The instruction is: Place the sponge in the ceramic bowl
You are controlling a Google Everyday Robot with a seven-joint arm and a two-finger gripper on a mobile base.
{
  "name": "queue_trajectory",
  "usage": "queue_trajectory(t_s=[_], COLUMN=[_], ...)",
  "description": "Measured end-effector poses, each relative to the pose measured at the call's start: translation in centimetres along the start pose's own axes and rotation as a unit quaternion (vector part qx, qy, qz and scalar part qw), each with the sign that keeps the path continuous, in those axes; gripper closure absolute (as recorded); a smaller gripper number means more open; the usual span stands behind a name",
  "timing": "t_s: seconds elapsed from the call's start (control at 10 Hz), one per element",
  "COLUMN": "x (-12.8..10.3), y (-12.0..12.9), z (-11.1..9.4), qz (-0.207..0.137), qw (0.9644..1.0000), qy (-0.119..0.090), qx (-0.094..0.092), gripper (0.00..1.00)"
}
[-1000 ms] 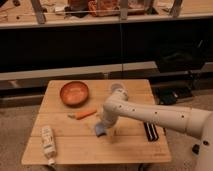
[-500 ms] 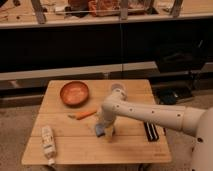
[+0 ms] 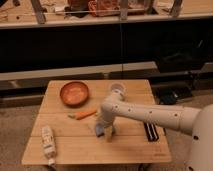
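The ceramic bowl (image 3: 74,93), orange-brown and shallow, sits at the back left of the wooden table (image 3: 65,147). My white arm reaches in from the right and its gripper (image 3: 104,133) points down near the table's middle. A blue-grey patch of the sponge (image 3: 100,131) shows right at the gripper's tip, low over the wood and partly hidden by it. The bowl lies well to the back left of the gripper.
An orange carrot (image 3: 83,115) lies between bowl and gripper. A clear plastic cup (image 3: 117,89) stands behind the arm. A flat black ridged bar (image 3: 151,131) lies at the right, a white bottle (image 3: 48,143) at the front left. Shelving stands behind the table.
The gripper has stayed over the sponge near the table's middle, shifting only slightly. Nothing else has moved.
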Motion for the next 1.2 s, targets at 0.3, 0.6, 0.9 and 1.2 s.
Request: queue_trajectory(t_s=[0.3, 0.6, 0.9, 1.2], x=[0.0, 0.1, 0.0, 0.0], y=[-0.2, -0.3, -0.5, -0.6], z=[0.3, 0.7, 1.0, 1.1], qz=[-0.003, -0.003, -0.006, -0.006], qw=[1.0000, 1.0000, 1.0000, 0.9999], qy=[-0.002, -0.005, -0.007, -0.009], qx=[-0.001, -0.002, -0.003, -0.003], gripper=[0.20, 0.24, 0.20, 0.35])
